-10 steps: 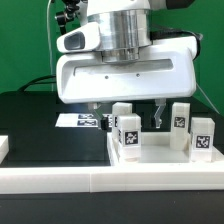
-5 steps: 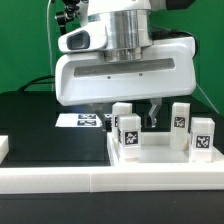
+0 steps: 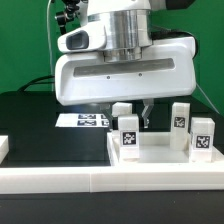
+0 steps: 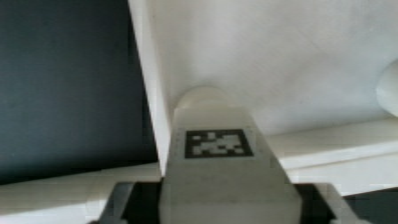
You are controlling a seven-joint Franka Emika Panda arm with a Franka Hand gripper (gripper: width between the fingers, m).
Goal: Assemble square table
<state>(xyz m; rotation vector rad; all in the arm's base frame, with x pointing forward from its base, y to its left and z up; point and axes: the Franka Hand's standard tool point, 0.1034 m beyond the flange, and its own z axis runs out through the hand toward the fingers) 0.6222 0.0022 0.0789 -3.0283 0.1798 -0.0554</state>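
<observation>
The white square slab [image 3: 160,157] lies on the black table at the exterior view's right, and it also fills much of the wrist view [image 4: 267,60]. Several small white tagged legs stand upright on it. One is at the back left [image 3: 122,109], one in front of it [image 3: 129,136], and two on the right [image 3: 181,118] [image 3: 203,136]. My gripper [image 3: 124,116] hangs over the front-left leg with a finger on each side. In the wrist view that leg [image 4: 217,125] fills the gap between the dark fingers [image 4: 139,202] of my gripper [image 4: 222,205], which is shut on it.
The marker board [image 3: 82,121] lies flat on the table, on the exterior view's left of the slab. A long low white border wall [image 3: 100,186] runs along the front. A white block end [image 3: 4,148] shows at the left edge. Cables and a green wall stand behind.
The finger on the exterior view's right has moved left toward the front-left leg, so the jaws have closed in on it. The hand and the other legs have not moved.
</observation>
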